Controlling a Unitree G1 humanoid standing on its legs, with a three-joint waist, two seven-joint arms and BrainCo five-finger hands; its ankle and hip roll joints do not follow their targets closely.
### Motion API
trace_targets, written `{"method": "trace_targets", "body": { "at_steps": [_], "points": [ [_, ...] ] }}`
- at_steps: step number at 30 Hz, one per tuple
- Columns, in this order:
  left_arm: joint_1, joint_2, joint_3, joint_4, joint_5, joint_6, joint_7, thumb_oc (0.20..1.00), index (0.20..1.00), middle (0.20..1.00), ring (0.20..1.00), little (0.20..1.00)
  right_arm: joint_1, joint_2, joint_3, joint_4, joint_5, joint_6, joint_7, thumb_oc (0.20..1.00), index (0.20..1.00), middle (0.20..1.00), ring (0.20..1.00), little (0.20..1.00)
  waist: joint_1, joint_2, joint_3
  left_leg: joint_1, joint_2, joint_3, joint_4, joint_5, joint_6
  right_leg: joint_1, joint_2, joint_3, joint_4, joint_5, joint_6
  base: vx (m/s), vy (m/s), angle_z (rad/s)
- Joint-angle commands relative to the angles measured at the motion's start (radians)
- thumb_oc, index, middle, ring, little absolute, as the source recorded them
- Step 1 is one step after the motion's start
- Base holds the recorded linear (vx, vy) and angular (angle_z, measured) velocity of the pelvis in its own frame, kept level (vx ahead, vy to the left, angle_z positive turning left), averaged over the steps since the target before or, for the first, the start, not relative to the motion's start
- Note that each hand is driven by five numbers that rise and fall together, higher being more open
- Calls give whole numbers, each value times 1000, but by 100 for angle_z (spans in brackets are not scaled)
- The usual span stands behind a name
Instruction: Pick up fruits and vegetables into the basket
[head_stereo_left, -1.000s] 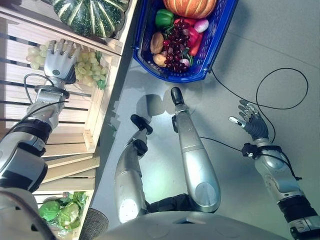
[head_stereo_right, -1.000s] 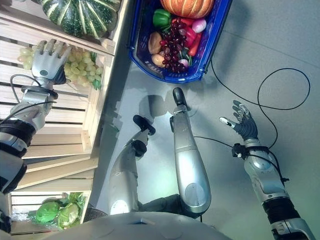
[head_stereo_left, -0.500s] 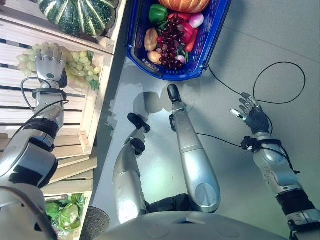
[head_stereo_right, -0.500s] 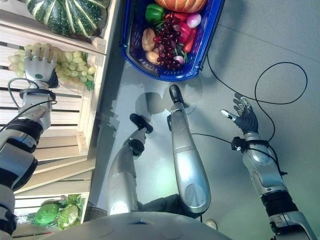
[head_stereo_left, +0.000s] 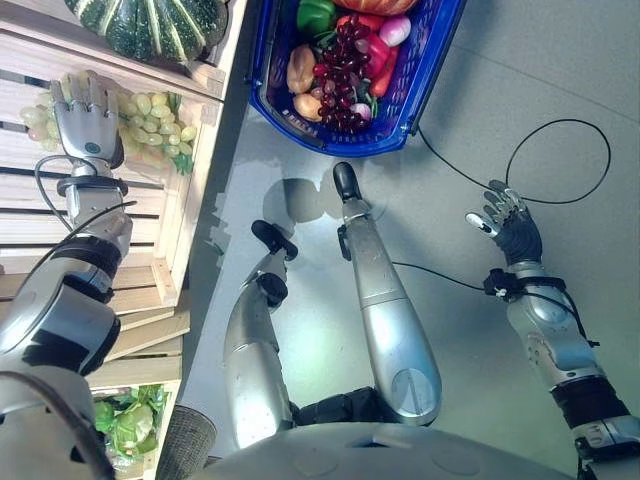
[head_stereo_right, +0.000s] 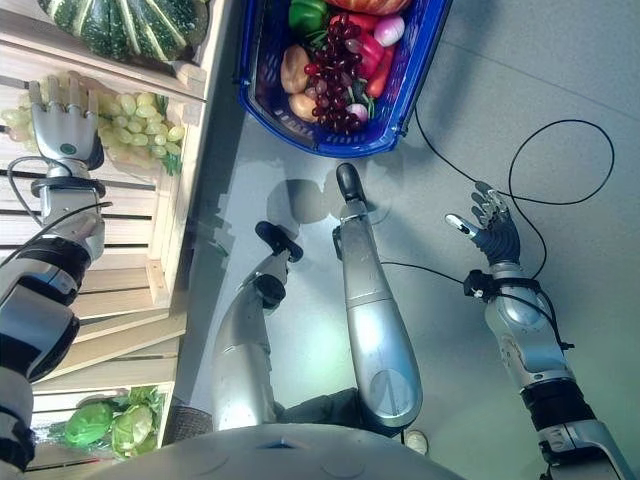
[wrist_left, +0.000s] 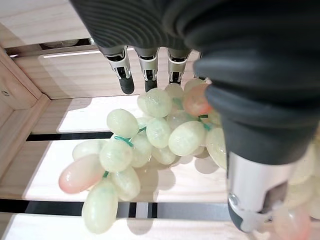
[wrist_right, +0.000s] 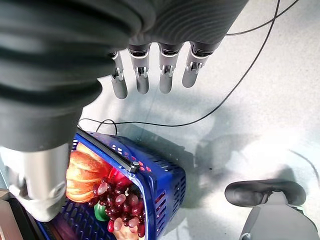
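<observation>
A bunch of pale green grapes lies in a slatted wooden crate at the upper left. My left hand hovers over the bunch with straight fingers, open, and the grapes lie under its palm and fingers. The blue basket stands on the floor at the top, holding red grapes, a green pepper, a potato and red vegetables. My right hand is raised over the grey floor at the right, open and empty.
A striped green squash rests in the crate above the grapes. Green cabbages lie in a lower crate at the bottom left. Wooden crate walls stand between the grapes and the basket. Grey floor spreads to the right.
My left hand has slid left and farther along the crate over the grape bunch. The camera has shifted, so the basket sits higher in view. The right hand has barely moved.
</observation>
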Motion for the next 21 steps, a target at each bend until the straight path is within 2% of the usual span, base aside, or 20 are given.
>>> {"method": "trace_targets", "body": {
  "at_steps": [1,6,7,8,9,16,21],
  "points": [
    [7,80,50,82,-6,62,14,1000,1000,1000,1000,1000,9,-5,26,-8,21,-54,-19,1000,1000,1000,1000,1000,-39,-9,-57,-122,55,-47,135,-26,-50,-24,-21,-45,0,-9,75,0,0,0],
    [-20,80,38,87,-43,59,2,1000,1000,1000,1000,1000,2,-5,31,-1,26,-67,-22,1000,1000,1000,1000,1000,-38,-11,-57,-137,55,-49,140,-29,-49,-38,-17,-43,6,-11,73,-7,-2,-1],
    [-26,80,34,91,-52,55,-3,667,667,667,667,667,-1,-6,33,0,29,-69,-23,1000,1000,1000,1000,1000,-38,-12,-57,-141,55,-51,142,-30,-49,-41,-17,-42,7,-11,73,0,0,0],
    [-26,80,34,91,-52,55,-3,667,667,667,667,667,-1,-6,33,0,29,-69,-23,1000,1000,1000,1000,1000,-38,-12,-57,-141,55,-51,142,-30,-49,-41,-17,-42,7,-11,73,0,0,0],
    [-33,77,27,98,-64,36,-22,200,200,200,200,200,-2,-5,34,9,35,-78,-19,1000,1000,1000,1000,1000,-37,-13,-57,-148,55,-56,146,-31,-49,-46,-16,-40,11,-12,73,0,0,0],
    [-6,78,37,94,-93,16,-25,200,200,200,200,200,2,-5,27,8,39,-92,4,1000,1000,1000,1000,1000,-33,-16,-57,-131,53,-59,139,-29,-49,-27,-19,-44,5,-9,77,0,0,0],
    [34,87,69,74,-121,-6,-13,200,200,200,200,200,12,-11,18,-36,29,-142,98,1000,1000,1000,1000,1000,-28,-12,-57,-92,48,-61,123,-24,-50,15,-27,-49,-6,-14,76,-4,43,1]
  ]
}}
